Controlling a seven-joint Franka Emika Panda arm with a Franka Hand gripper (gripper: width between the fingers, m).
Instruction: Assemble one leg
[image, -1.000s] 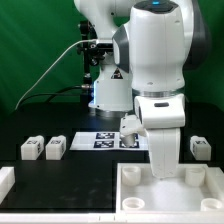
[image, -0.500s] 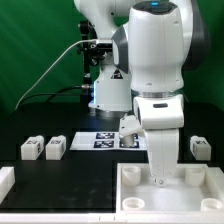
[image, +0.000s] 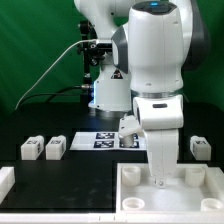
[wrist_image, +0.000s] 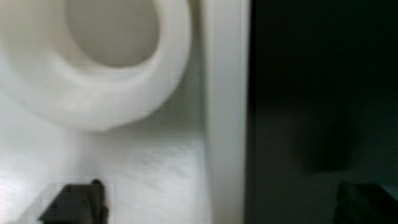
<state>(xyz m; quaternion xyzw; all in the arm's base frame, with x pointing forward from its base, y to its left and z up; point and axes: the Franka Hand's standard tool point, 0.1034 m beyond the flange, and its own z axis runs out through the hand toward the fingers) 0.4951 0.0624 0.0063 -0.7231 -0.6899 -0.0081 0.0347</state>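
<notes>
Two white legs (image: 30, 149) (image: 54, 148) with tags sit side by side on the black table at the exterior view's left. A third leg (image: 201, 147) sits at the right. The large white tabletop piece (image: 130, 180) lies at the front right. My gripper (image: 160, 180) is low over it, mostly hidden by the arm. In the wrist view my gripper (wrist_image: 219, 205) is open, its dark fingertips (wrist_image: 75, 200) wide apart, with nothing held between them. Under it are the tabletop's white surface (wrist_image: 169, 160) with a round socket (wrist_image: 116, 40), its edge, and the black table.
The marker board (image: 100, 139) lies flat behind the tabletop piece, near the robot's base. A white corner piece (image: 5, 180) shows at the exterior view's left edge. A green backdrop stands behind the arm.
</notes>
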